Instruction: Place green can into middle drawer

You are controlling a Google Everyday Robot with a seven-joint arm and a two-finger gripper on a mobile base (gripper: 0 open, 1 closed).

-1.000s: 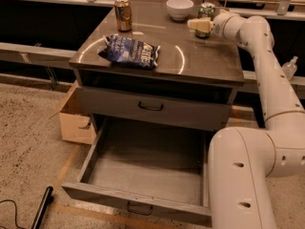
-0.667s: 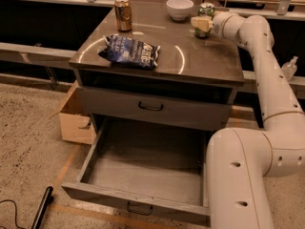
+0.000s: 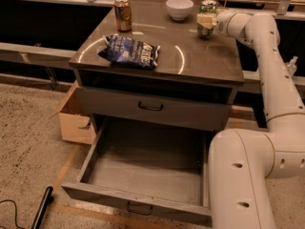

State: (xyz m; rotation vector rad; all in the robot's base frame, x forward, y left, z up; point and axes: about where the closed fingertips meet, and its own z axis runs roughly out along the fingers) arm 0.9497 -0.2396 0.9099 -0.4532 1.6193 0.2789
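The green can (image 3: 208, 7) stands upright at the back right of the cabinet top, next to a white bowl. My gripper (image 3: 206, 21) is at the can, its pale tip in front of the can's middle, and the arm reaches in from the right. The middle drawer (image 3: 147, 168), the lowest one, is pulled wide open below, with a bare grey floor and a small black handle (image 3: 139, 208) on its front.
A gold-brown can (image 3: 123, 13), the white bowl (image 3: 179, 8) and a blue chip bag (image 3: 129, 51) are on the cabinet top (image 3: 200, 56). The handled drawer above (image 3: 151, 108) is closed. A cardboard box (image 3: 75, 123) stands left of the cabinet. My arm's base (image 3: 243, 180) is by the open drawer's right side.
My gripper has nearly closed, up against the green can. The can has shifted slightly right; the drawer has not moved.
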